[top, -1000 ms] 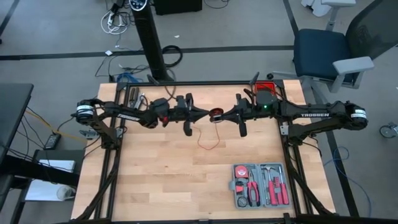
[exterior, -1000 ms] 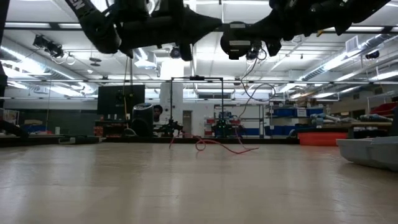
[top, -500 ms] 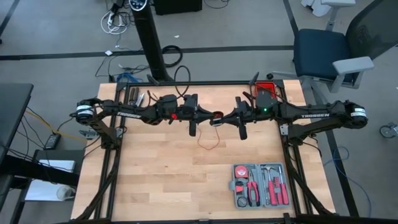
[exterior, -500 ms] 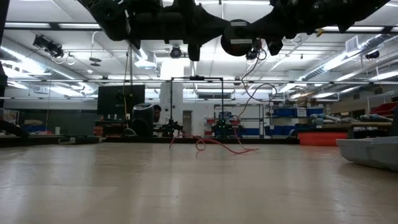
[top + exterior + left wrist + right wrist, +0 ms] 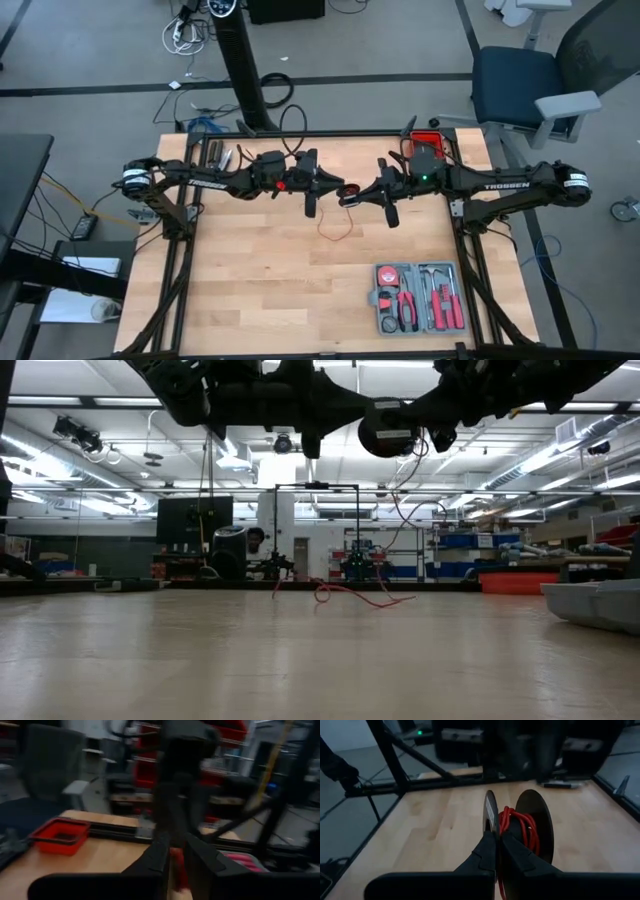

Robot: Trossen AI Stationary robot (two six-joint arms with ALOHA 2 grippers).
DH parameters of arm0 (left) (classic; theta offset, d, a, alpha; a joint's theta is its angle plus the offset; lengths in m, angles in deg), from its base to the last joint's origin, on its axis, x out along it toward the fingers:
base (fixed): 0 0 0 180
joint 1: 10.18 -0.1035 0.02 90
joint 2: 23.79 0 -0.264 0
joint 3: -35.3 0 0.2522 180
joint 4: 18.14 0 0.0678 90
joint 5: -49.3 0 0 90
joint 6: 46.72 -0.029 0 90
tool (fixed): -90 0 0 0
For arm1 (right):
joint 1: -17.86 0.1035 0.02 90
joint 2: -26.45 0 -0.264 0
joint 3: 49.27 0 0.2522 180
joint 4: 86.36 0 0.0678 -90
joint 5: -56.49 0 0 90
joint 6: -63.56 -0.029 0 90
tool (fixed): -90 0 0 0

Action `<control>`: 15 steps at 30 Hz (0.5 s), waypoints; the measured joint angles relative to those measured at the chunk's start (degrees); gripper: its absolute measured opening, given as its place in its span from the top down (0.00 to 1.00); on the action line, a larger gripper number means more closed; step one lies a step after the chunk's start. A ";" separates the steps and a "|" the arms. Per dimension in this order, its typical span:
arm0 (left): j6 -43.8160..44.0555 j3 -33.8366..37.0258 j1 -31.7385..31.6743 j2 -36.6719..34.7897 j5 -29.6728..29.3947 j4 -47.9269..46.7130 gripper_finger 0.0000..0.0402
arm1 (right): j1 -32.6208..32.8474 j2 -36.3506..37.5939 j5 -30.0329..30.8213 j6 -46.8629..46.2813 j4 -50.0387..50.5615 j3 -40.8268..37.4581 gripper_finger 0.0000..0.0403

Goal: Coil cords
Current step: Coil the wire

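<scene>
A small black spool (image 5: 347,190) with bright red cord wound on it (image 5: 520,827) hangs high above the table's middle. My right gripper (image 5: 362,192) (image 5: 498,842) is shut on it from the right. The cord's loose end drops off the spool, and its slack loops (image 5: 336,228) (image 5: 350,593) lie on the tabletop. My left gripper (image 5: 330,188) (image 5: 176,855) stands level just left of the spool. Its fingers are a little apart, and something red (image 5: 177,867) shows in the gap between them. My right gripper pinches the rim of the spool's nearer black disc (image 5: 490,822) between its two fingers. It comes almost level from the table's right. The spool is lifted clear of the table with its discs upright. My left gripper: I cannot tell whether its fingers touch the red cord.
A grey tool case (image 5: 417,298) (image 5: 595,603) with red-handled tools lies near the front right corner. A red bin (image 5: 428,140) (image 5: 60,835) stands at the far right edge. Some tools (image 5: 215,155) lie at the far left. Bare wood lies to the front left.
My left gripper has gone a little toward the table's right, up to the spool, and has tipped down to level. The spool and my right gripper have moved a little toward the front; the loose cord on the table stays where it was.
</scene>
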 joint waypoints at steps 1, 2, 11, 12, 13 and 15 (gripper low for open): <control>-0.01 0.00 -0.25 0.00 -1.04 -0.05 0.85 | 0.02 0.00 0.00 0.22 0.72 0.00 0.99; -0.06 0.00 -0.45 0.00 -1.59 -0.08 0.85 | 0.02 0.00 -0.02 0.39 1.38 0.00 0.99; -2.99 0.01 -1.00 0.00 -0.09 -3.28 0.81 | 0.33 0.00 3.90 1.06 2.92 0.00 0.99; -3.30 0.02 -1.04 0.02 -0.11 -4.21 0.81 | 0.56 0.00 4.51 1.49 2.95 0.00 0.99; -3.37 0.02 -1.11 0.02 -0.18 -4.81 0.81 | 0.87 0.00 5.26 1.91 2.95 0.00 0.99; -3.46 0.02 -1.41 0.02 -0.37 -5.35 0.81 | 1.35 0.00 7.09 2.32 2.95 0.00 0.99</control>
